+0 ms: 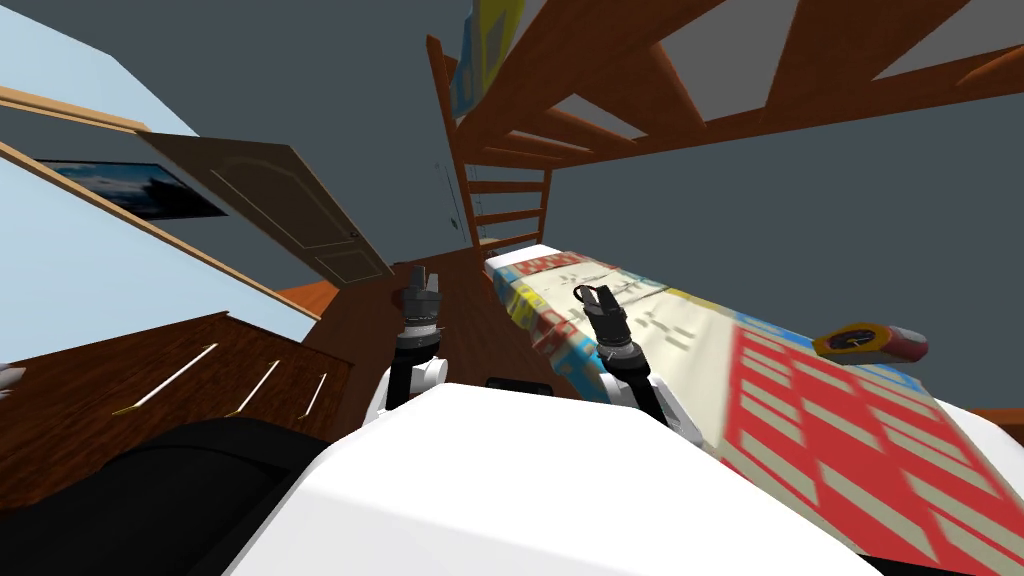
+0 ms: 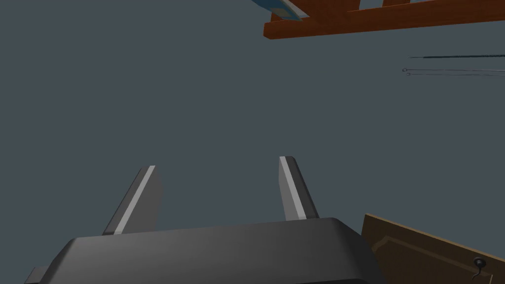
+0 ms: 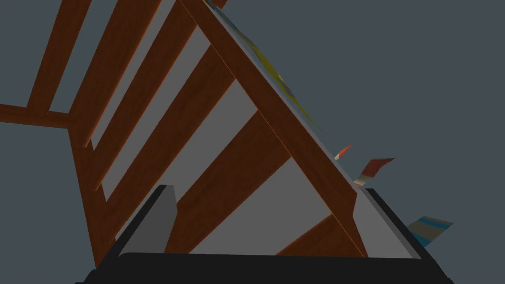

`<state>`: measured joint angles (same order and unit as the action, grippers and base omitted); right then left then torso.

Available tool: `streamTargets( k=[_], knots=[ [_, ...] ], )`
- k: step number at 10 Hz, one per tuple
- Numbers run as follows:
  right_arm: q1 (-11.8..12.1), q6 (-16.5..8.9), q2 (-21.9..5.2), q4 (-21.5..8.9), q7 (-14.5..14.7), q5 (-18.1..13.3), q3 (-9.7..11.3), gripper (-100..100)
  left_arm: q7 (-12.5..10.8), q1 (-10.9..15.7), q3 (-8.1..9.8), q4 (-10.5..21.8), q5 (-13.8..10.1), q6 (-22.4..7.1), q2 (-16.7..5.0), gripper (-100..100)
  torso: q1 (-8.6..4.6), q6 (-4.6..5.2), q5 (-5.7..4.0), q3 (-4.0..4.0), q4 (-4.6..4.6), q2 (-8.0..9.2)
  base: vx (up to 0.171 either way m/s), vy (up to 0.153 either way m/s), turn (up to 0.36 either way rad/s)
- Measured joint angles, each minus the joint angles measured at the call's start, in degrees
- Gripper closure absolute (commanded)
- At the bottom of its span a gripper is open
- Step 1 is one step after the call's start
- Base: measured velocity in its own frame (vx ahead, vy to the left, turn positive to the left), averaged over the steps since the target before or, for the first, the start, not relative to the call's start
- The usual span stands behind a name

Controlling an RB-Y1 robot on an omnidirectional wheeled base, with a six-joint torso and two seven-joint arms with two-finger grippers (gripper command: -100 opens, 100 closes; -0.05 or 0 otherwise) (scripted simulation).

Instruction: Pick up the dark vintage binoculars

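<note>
In the head view, our left arm point(image 1: 412, 350) stands over the wooden floor point(image 1: 470, 320), in the gap between the brown dresser point(image 1: 150, 390) on the near left and the bunk bed point(image 1: 800, 420) on the right. The left jaws point toward the far end of the room. Our right arm point(image 1: 620, 345) reaches over the near left edge of the bed's bright red, yellow and blue cover point(image 1: 640, 310), and the right jaws hang just above the cover. A yellow and red thing point(image 1: 868, 343) lies on the cover farther right, well apart from the right jaws; we cannot tell what it is. A ladder point(image 1: 505, 215) climbs at the far end of the bed to the slatted upper bunk point(image 1: 640, 90). An open brown door point(image 1: 290, 210) stands at the far left. We cannot tell where the binoculars are.

In the left wrist view, the left jaws are spread. Both fingers point(image 2: 140, 197) stand apart with nothing between them but the grey wall point(image 2: 197, 98), and a corner of the door point(image 2: 434, 251) is close beside them.

In the right wrist view, the right jaws are also spread, with the fingers point(image 3: 160, 217) wide apart and holding nothing. They point up at the brown slats point(image 3: 232, 162) under the upper bunk.
</note>
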<state>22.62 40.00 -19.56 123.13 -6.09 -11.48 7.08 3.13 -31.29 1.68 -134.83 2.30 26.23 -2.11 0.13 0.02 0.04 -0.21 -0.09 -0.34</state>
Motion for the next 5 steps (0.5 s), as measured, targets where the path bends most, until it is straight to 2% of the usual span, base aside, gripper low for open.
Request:
streamTargets(
  k=[1,3,4,5],
  knots=[
    [-0.1,0.6,-1.9,-0.9,-0.1,-0.4,0.4,-100,0.0,0.0,0.00,0.0,0.0,0.0,0.0,0,0.02,-0.02,0.00,0.03,0.01,0.04,0.098,0.040,0.199],
    [-1.1,1.4,-5.2,-3.1,0.1,-1.6,2.0,-100,0.0,0.0,0.00,0.0,0.0,0.0,0.0,0,0.01,0.00,0.00,0.01,0.01,0.02,0.073,0.023,0.081],
    [-2.2,1.9,-7.0,-5.2,0.3,-2.1,2.6,-100,0.0,0.0,0.00,0.0,0.0,0.0,0.0,0,0.00,-0.02,0.00,0.04,0.01,0.06,0.096,0.046,0.161],
    [-2.4,2.8,-8.8,-6.8,0.7,-3.1,3.8,-100,0.0,0.0,0.00,0.0,0.0,0.0,0.0,0,0.08,-0.01,0.01,0.01,0.00,0.00,0.075,0.033,0.070]
  ],
)
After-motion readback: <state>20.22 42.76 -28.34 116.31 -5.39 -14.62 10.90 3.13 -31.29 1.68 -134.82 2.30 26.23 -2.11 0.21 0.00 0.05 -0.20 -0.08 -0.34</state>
